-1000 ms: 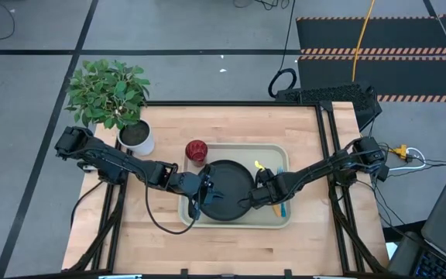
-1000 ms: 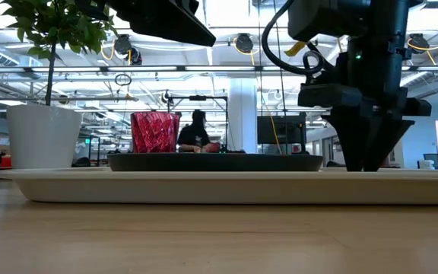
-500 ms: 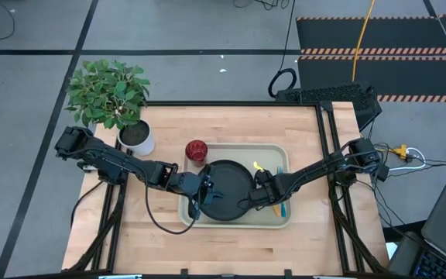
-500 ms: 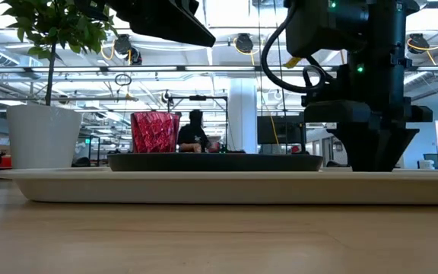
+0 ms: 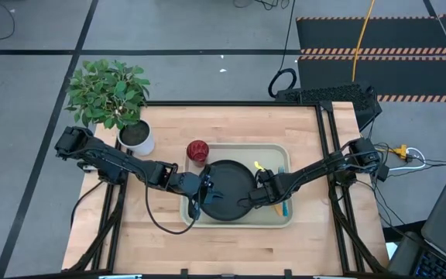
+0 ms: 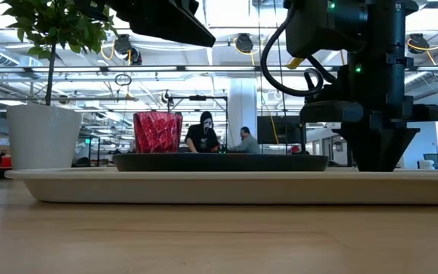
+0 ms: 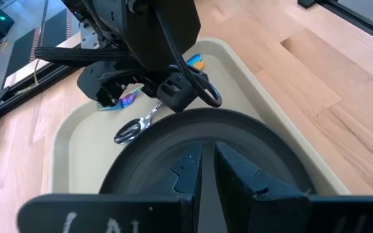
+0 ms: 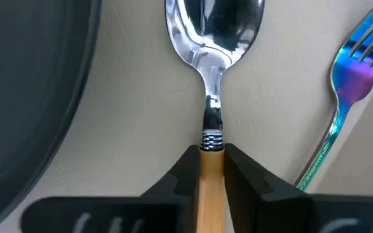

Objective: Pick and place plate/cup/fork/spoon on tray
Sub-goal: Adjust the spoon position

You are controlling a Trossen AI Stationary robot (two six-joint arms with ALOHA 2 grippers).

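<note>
While both arms reach in over the tray (image 5: 273, 221), the right gripper (image 8: 209, 169) sits low at the tray's right side with its two dark fingers (image 8: 181, 173) pinched on the orange handle of the spoon (image 8: 211, 39). That spoon lies flat on the tray floor, just beside the right rim of the plate (image 5: 227, 191), its shiny bowl pointing away from the gripper. Just beside the spoon, nearer the tray's right edge, lies the fork (image 8: 342, 97), its tines catching blue and violet light; spoon and fork do not touch.

From the table-level camera the right arm's dark body stands on the tray at the right, and I cannot make out its fingertips there.

Over the plate's left part hangs the left gripper (image 7: 207, 169), fingers (image 7: 188, 169) drawn close together with only a thin slit between them and nothing held. The black plate rests in the middle of the tray.

The cup (image 5: 197, 150) stands upright on the tray, in its far left corner. A white pot (image 5: 137, 138) with a green plant (image 5: 108, 91) sits at the table's far left corner. People (image 6: 206, 133) show well behind the table in the room.
</note>
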